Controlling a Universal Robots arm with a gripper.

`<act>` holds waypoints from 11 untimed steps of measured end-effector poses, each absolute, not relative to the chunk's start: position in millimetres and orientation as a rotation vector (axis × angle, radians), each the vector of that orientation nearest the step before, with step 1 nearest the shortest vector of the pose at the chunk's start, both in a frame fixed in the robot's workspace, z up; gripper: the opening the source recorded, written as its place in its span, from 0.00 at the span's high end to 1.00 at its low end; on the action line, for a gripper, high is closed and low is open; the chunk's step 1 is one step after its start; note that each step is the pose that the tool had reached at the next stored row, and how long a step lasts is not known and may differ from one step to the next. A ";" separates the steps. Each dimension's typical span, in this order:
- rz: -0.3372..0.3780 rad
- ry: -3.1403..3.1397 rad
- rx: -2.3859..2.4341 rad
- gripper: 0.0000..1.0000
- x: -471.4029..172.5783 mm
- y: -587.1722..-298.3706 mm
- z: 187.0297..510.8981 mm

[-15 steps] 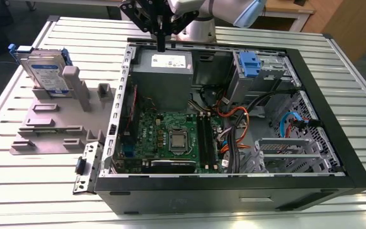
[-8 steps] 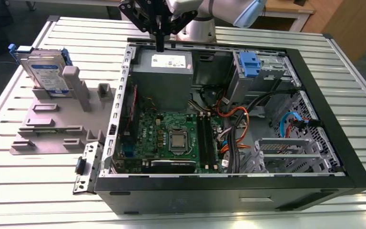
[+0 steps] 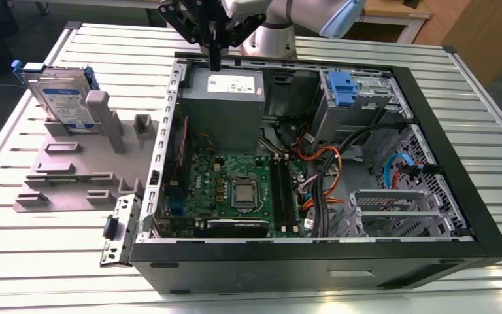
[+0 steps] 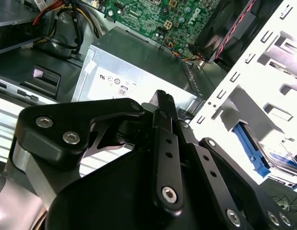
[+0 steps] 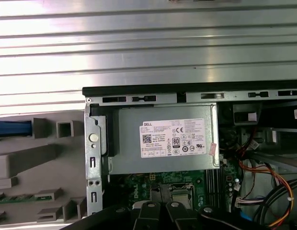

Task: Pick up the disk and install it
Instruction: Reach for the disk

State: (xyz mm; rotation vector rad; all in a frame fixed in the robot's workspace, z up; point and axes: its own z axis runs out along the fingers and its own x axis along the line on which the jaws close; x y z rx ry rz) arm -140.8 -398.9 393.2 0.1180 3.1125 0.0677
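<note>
**Disk parked in stand; closed gripper held over the power supply**

In the exterior view the gripper (image 3: 214, 64) is seen at about 12 o'clock in the scene, hung above the back edge of the open computer case (image 3: 303, 265). Its jaws are pressed together and nothing is pinched between them. The tip is held just above the silver power supply (image 3: 225, 98) and does not appear to touch it. The same closed linkage is seen in the second wrist view (image 4: 163, 100), with the labelled top of the power supply (image 4: 139, 72) beneath it.

The disk (image 3: 59, 98) is found at about 10 o'clock in the exterior view, well apart from the gripper and at roughly 9 o'clock from it. It is stood upright on edge in the grey slotted stand (image 3: 68, 170), with its white-and-blue label turned toward the camera and blue rails at its sides. The stand is set on the ribbed metal table (image 3: 42, 261), just beside the case wall on the exterior view's left.

Inside the case, the green motherboard (image 3: 233, 190) is laid at 6 o'clock from the power supply. A small blue clip (image 3: 342, 88) is seated in the drive bay at about 1 o'clock in the exterior view.

In the first wrist view the power supply (image 5: 163, 139) is seen from above, and a blue edge of the disk (image 5: 12, 128) is seen in the stand (image 5: 48, 158).
</note>
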 end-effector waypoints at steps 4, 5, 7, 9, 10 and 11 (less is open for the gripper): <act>0.068 3.113 0.118 0.89 -142.8 -398.9 393.1; 0.068 3.113 0.118 0.89 -143.1 -398.9 393.1; 0.068 3.112 0.118 0.89 -143.8 -398.9 393.1; 0.068 3.112 0.118 0.89 -144.6 -398.9 393.1; 0.068 3.112 0.118 0.89 -145.1 -398.9 393.1; 0.068 3.113 0.118 0.89 -145.5 -398.9 393.1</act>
